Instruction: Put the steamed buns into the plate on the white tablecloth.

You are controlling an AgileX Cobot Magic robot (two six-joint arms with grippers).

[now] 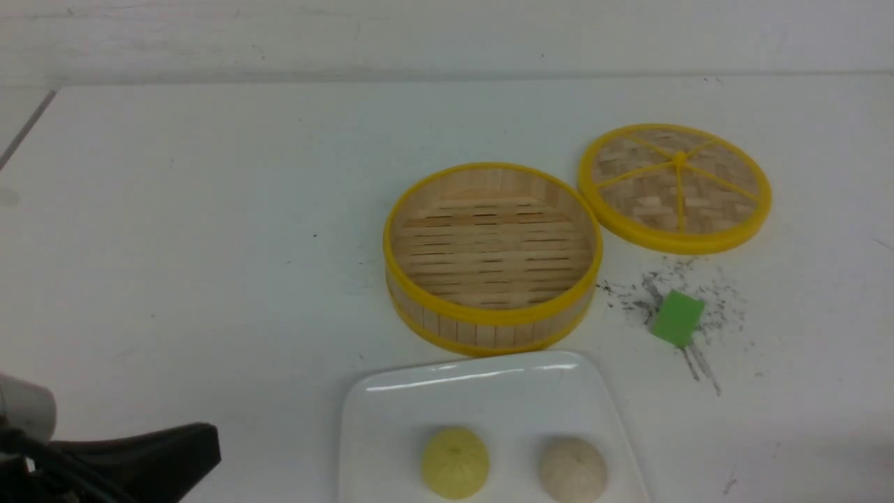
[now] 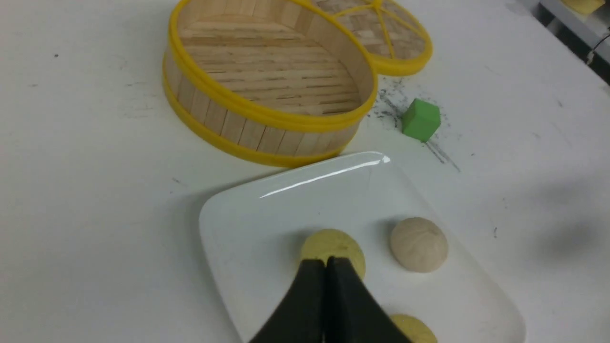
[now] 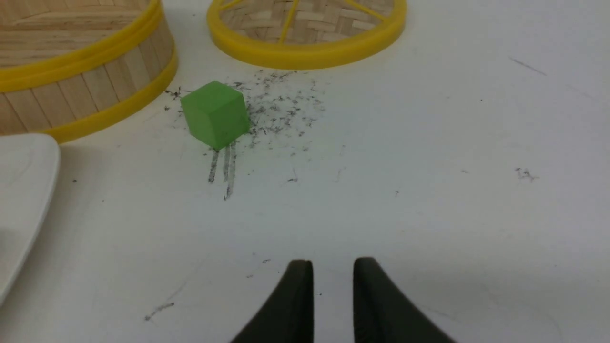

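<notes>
1. Right now I see three steamed buns on the glossy white rectangular plate [image 1: 391, 412], which lies on the plain white tablecloth [image 1: 174, 230] at the near edge of the front view: the pale yellow pleated bun [image 1: 455, 462] on the left and the off-white pleated bun [image 1: 573, 469] just beside it on the right, apart from each other, and another pale yellow bun nearer me.
2. My left gripper [image 2: 327, 261] has its black fingers pressed together with nothing between them; in the left wrist view the tips overlap the near side of the farther yellow bun, and I cannot tell whether they touch it.
3. My right gripper [image 3: 332, 267] shows a narrow gap between its fingers and holds nothing; it hangs over bare cloth, with the plate only at the edge of its view.
4. Behind the plate stands the round yellow-rimmed bamboo steamer [image 1: 492, 255], nothing in it.
5. Its round woven lid with yellow rim [image 1: 675, 187] lies flat just beside the steamer.
6. A small green block [image 1: 677, 318] sits among dark scratch marks, near the steamer and lid.
</notes>
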